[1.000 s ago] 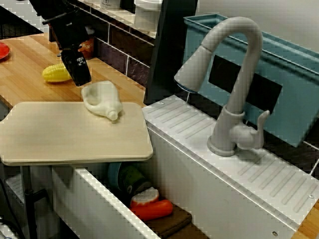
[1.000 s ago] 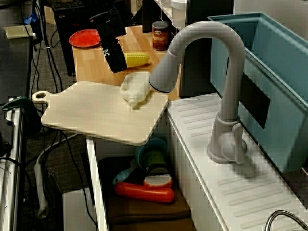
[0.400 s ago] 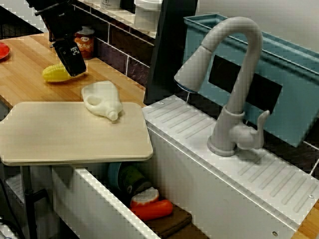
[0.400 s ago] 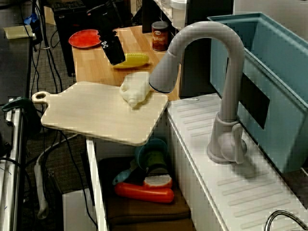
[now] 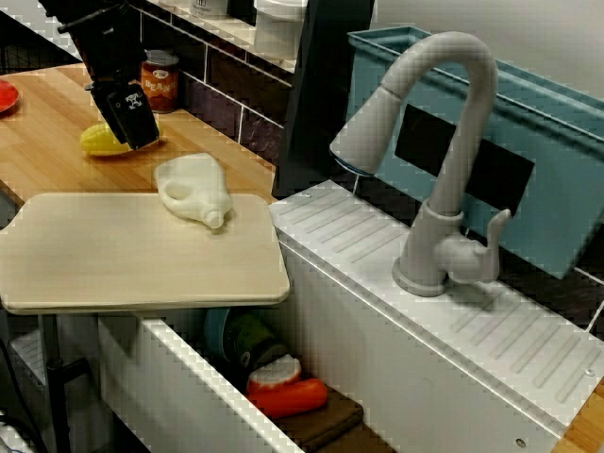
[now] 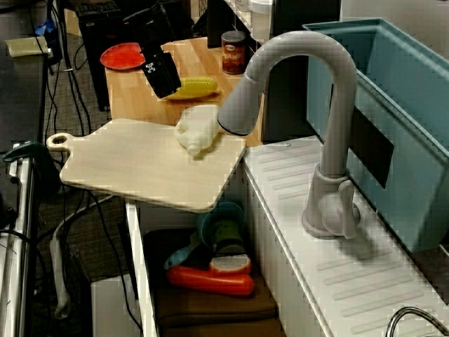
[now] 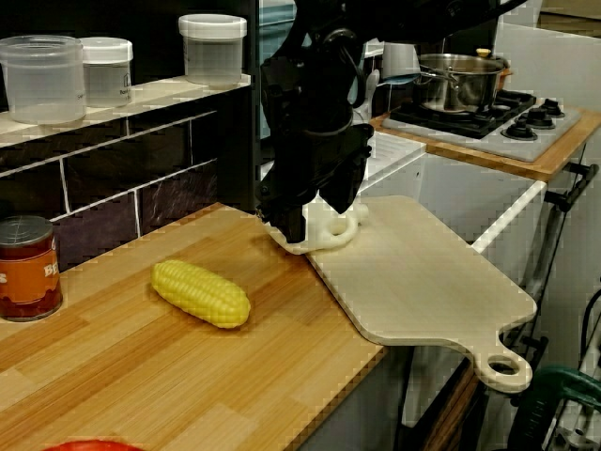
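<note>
Hanging above the wooden counter (image 5: 42,151) just past the far edge of the cutting board (image 5: 142,255), the black gripper (image 5: 132,127) carries nothing, and from these angles I cannot tell whether its fingers are parted or pressed together. Under and around it, the yellow corn cob (image 5: 99,140) lies on the counter a little beyond the board, while the white bottle (image 5: 193,189) lies on its side across that far edge, its neck over the board. Farther from the board stand a red-labelled can (image 5: 159,82) by the tiled wall and a red plate (image 5: 5,94).
</note>
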You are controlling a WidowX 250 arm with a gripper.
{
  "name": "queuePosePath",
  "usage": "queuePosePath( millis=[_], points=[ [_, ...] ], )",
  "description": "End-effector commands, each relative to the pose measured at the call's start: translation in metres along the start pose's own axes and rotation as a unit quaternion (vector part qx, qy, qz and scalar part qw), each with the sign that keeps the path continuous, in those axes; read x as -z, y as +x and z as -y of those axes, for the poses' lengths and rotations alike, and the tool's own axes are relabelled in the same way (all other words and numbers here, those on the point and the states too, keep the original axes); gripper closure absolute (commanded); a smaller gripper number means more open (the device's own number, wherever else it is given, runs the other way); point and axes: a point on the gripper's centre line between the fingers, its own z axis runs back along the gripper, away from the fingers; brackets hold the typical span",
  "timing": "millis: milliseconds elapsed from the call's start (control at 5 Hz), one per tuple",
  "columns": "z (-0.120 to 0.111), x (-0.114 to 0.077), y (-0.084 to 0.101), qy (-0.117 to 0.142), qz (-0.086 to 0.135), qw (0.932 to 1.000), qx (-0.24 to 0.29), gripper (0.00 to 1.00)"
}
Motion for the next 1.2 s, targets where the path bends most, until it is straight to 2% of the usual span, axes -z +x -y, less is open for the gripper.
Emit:
queuePosePath(
  millis=[0, 400, 1000],
  points=[
    [-0.014, -0.030, 0.004, 0.070, 0.045, 0.9964, 0.016, 0.00],
    [-0.030, -0.020, 0.020, 0.124, 0.061, 0.9903, 0.015, 0.00],
    [-0.045, 0.005, 0.039, 0.161, 0.050, 0.9852, 0.029, 0.00]
  ],
)
